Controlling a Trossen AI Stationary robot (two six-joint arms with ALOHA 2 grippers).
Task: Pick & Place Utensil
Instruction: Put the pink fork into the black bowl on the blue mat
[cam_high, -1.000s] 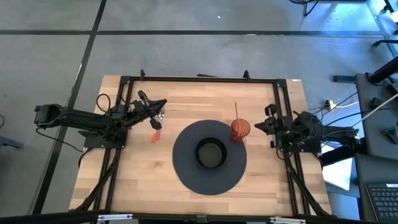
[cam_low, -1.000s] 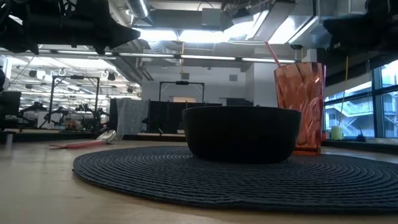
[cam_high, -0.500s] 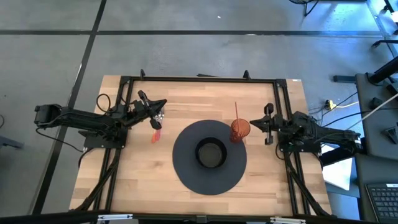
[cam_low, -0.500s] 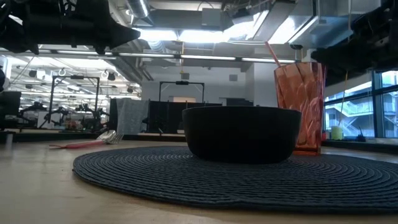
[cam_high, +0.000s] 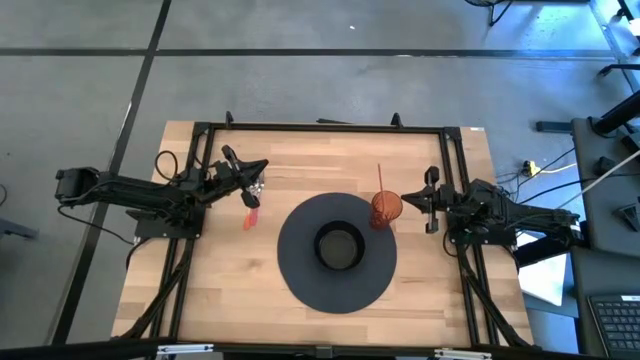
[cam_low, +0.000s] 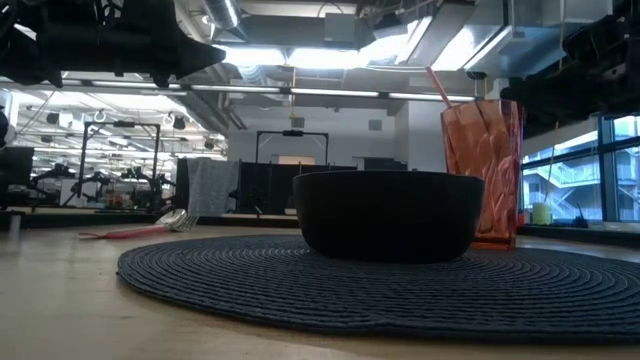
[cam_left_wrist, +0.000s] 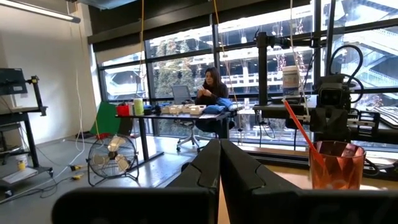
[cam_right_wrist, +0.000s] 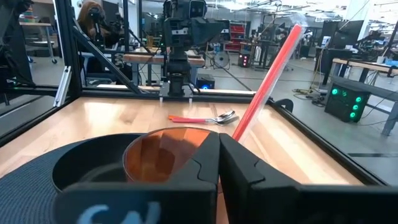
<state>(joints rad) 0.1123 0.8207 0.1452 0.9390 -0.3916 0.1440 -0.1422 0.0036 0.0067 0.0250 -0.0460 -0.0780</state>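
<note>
Counter seen from above — wooden top inside a black frame. Round dark placemat at centre frame, black bowl at its middle. Orange tumbler with red straw at the mat's upper right edge, upright.

Utensil: spoon with red-orange handle and metal bowl, flat on bare wood left of the mat, centre-left of the overhead frame. In the low view, at far left, lying level, not touching the mat.

Left pincer held above the counter just up and right of the spoon — fingers pressed together, nothing between them. Wrist view confirmed: two dark fingers meeting edge to edge.

Right pincer right of centre, tip just beside the tumbler, pointing left. Fingers closed against each other in its wrist view, gripping nothing; contact with the tumbler could not be judged.

Person seated at a desk far behind, in the left wrist view.
</note>
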